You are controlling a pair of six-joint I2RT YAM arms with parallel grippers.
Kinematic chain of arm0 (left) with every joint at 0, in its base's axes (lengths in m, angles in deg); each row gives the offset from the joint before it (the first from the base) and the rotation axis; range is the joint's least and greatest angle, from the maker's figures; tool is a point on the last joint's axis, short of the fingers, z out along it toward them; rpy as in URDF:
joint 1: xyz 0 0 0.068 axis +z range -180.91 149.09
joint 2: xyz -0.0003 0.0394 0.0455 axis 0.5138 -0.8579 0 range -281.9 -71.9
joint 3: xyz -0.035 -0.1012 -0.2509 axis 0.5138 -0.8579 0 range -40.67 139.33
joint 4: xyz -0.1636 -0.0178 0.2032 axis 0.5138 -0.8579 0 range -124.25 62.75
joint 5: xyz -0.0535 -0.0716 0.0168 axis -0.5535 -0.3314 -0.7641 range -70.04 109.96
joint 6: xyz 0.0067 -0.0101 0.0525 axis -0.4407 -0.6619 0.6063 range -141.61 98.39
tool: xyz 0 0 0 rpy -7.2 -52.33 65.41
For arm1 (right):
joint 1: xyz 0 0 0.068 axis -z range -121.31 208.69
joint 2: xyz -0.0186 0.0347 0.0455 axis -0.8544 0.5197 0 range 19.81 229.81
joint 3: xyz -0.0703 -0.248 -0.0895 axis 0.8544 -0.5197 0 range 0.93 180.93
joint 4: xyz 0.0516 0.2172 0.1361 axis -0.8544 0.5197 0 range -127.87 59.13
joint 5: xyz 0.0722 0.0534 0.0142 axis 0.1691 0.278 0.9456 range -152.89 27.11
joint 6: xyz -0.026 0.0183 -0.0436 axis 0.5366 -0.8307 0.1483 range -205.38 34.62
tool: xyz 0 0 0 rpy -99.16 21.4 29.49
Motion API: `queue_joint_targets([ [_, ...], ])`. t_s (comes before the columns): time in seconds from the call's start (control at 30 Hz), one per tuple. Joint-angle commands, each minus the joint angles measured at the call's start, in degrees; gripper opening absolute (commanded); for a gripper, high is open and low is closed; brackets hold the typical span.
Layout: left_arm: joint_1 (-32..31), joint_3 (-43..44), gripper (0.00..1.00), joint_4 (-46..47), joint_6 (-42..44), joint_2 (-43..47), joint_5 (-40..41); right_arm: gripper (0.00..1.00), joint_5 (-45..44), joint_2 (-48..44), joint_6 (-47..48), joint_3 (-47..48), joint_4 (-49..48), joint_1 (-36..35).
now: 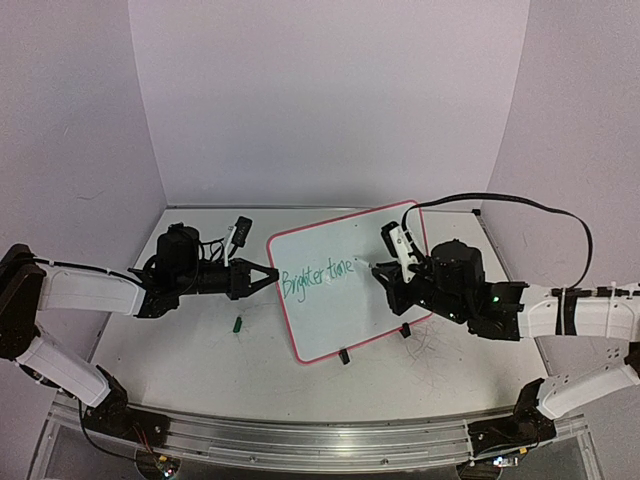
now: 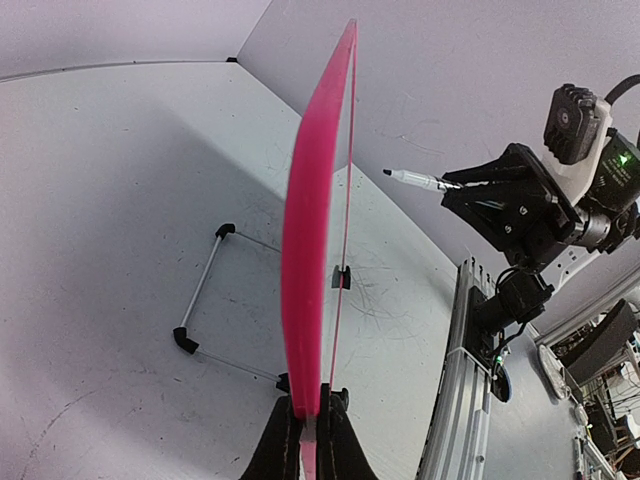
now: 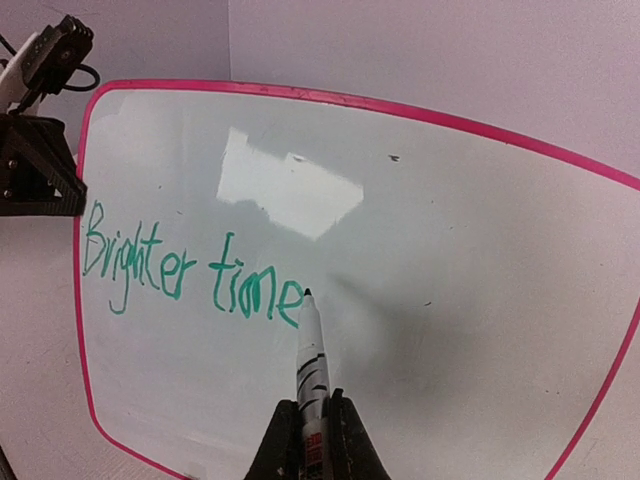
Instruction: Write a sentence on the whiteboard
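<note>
The whiteboard (image 1: 350, 285) stands tilted on the worktop (image 1: 200, 350), roughly midway between the two arms. The left gripper (image 1: 262, 276) has its jaws clenched on the board's left frame edge. The right gripper (image 1: 392, 275), at the board's right half, has its jaws grasping a green marker (image 3: 312, 370).

The sentence (image 3: 190, 270) is part done. It reads "Brighter time" in green cursive across the board's left half, and the marker tip sits just at the end of the last "e". The board is bare to the right of that, so I judge that more words are to come.

Only the right wrist view shows the letters large and the tip against the last stroke, but it cannot show whether the tip touches. The left wrist view sees the board edge-on. There the tip appears near the writing face yet slightly apart from it, and a wire stand (image 2: 205, 290) shows behind the board. Only the top view shows most of both arms at once, along with a small green cap (image 1: 238, 323) lying on the worktop near the board's lower left corner.
</note>
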Motion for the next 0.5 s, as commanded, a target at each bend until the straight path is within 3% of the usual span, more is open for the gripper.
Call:
queue_joint_targets([
  [0.0,0.2,0.7,0.00,0.0,1.8,1.5,1.6,0.00,2.4,1.2,0.2,2.5,-2.1,0.2],
  [0.47,0.2,0.9,0.00,-0.1,1.9,1.0,1.4,0.00,-3.4,2.0,-1.1,2.3,-3.3,0.3],
])
